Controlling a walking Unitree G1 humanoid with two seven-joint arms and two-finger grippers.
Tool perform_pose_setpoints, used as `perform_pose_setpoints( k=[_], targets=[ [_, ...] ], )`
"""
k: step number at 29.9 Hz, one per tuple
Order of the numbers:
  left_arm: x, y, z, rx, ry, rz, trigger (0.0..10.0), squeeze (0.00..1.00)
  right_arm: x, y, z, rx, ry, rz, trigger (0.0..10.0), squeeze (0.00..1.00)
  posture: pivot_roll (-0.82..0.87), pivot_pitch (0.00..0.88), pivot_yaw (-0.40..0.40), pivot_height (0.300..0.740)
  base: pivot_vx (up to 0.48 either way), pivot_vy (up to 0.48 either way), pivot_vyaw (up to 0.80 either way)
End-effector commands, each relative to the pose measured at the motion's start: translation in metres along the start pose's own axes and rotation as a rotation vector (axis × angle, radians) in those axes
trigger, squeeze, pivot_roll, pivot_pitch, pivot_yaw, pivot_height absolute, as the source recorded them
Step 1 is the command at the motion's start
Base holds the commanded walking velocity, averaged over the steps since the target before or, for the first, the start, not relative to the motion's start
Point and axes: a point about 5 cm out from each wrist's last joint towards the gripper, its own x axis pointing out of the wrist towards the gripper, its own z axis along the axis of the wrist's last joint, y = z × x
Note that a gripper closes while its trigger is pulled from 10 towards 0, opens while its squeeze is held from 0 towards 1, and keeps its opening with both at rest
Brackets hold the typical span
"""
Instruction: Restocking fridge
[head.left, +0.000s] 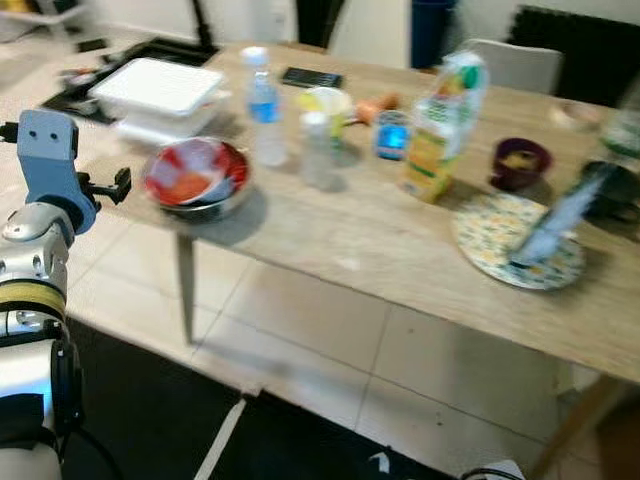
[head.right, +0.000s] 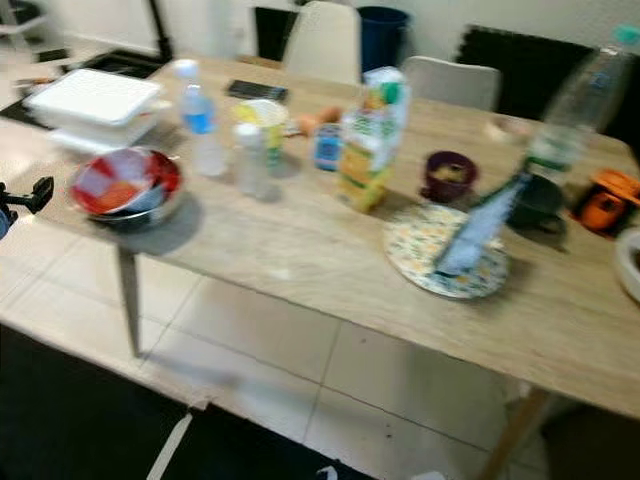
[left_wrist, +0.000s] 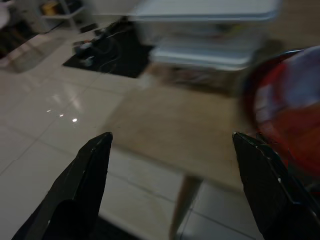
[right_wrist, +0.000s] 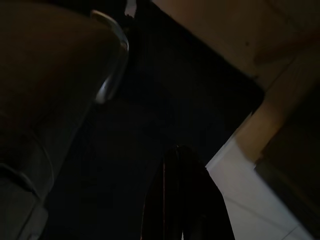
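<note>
A wooden table (head.left: 350, 250) holds food and drink items. A metal bowl (head.left: 195, 178) with red and white contents stands near its left corner. Behind the bowl are stacked white lidded containers (head.left: 160, 95), a water bottle with a blue label (head.left: 263, 105) and a smaller clear bottle (head.left: 318, 150). A green and yellow juice carton (head.left: 440, 125) stands mid-table. My left gripper (left_wrist: 171, 135) is open and held level with the table's left corner, just left of the bowl (left_wrist: 287, 115). My right gripper (right_wrist: 182, 150) hangs in the dark, fingers together.
A patterned plate (head.left: 480, 245) carries a lying silvery package (head.left: 560, 215). Also on the table are a maroon bowl (head.left: 520, 162), a blue cup (head.left: 392, 135), a yellow cup (head.left: 328, 105), a phone (head.left: 311, 77) and a large bottle (head.right: 575, 100). Chairs (head.right: 450, 80) stand behind. Tiled floor (head.left: 330, 350) lies before the table.
</note>
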Motion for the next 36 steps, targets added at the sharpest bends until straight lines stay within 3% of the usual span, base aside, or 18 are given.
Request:
perform_pose_setpoints(
  k=[1, 5, 6, 11, 14, 17, 20, 26, 31, 36],
  targets=[
    [0.000, 0.000, 0.010, 0.005, -0.027, -0.026, 10.0, 0.00, 0.000, 0.009, -0.008, 0.003, 0.021, 0.024, 10.0, 0.00, -0.02, 0.172, -0.004, 0.740, 0.000, 0.000, 0.78],
    [0.002, -0.005, 0.024, 0.006, -0.074, -0.067, 10.0, 0.00, -0.001, 0.007, -0.011, -0.005, 0.030, 0.002, 10.0, 0.00, -0.02, 0.171, -0.005, 0.740, 0.000, 0.000, 0.20],
    [0.004, -0.012, 0.035, -0.002, -0.119, -0.119, 10.0, 0.00, -0.001, 0.008, -0.013, -0.011, 0.045, -0.011, 10.0, 0.00, -0.02, 0.172, -0.004, 0.740, 0.000, 0.000, 0.00],
    [0.005, -0.027, 0.046, -0.016, -0.192, -0.239, 10.0, 0.00, -0.001, 0.009, -0.013, -0.007, 0.045, -0.010, 10.0, 0.00, -0.02, 0.179, -0.005, 0.740, 0.000, 0.000, 0.00],
    [0.003, -0.059, 0.048, 0.024, -0.236, -0.456, 10.0, 0.00, -0.001, 0.010, -0.014, -0.006, 0.045, -0.004, 10.0, 0.00, -0.02, 0.184, -0.002, 0.740, 0.000, 0.000, 0.00],
    [0.003, -0.081, 0.037, 0.067, -0.190, -0.561, 10.0, 0.00, -0.001, 0.012, -0.015, -0.005, 0.048, 0.000, 10.0, 0.00, -0.02, 0.191, 0.002, 0.740, 0.000, 0.000, 0.00],
    [0.004, -0.091, 0.026, 0.110, -0.145, -0.594, 10.0, 0.00, -0.001, 0.013, -0.016, -0.004, 0.050, 0.001, 10.0, 0.00, -0.02, 0.195, 0.004, 0.740, 0.000, 0.000, 0.00],
    [0.011, -0.103, 0.014, 0.221, -0.109, -0.541, 10.0, 0.00, -0.003, 0.017, -0.026, 0.008, 0.064, 0.009, 10.0, 0.00, -0.03, 0.224, 0.010, 0.740, 0.000, 0.000, 0.00],
    [0.018, -0.108, 0.024, 0.235, -0.132, -0.475, 10.0, 0.00, -0.006, 0.020, -0.039, 0.015, 0.083, 0.018, 10.0, 0.00, -0.04, 0.265, 0.018, 0.740, 0.000, 0.000, 0.00],
    [0.021, -0.121, 0.033, 0.207, -0.155, -0.508, 10.0, 0.00, -0.008, 0.022, -0.047, 0.019, 0.092, 0.021, 10.0, 0.00, -0.06, 0.303, 0.024, 0.740, 0.000, 0.000, 0.00]
  ],
)
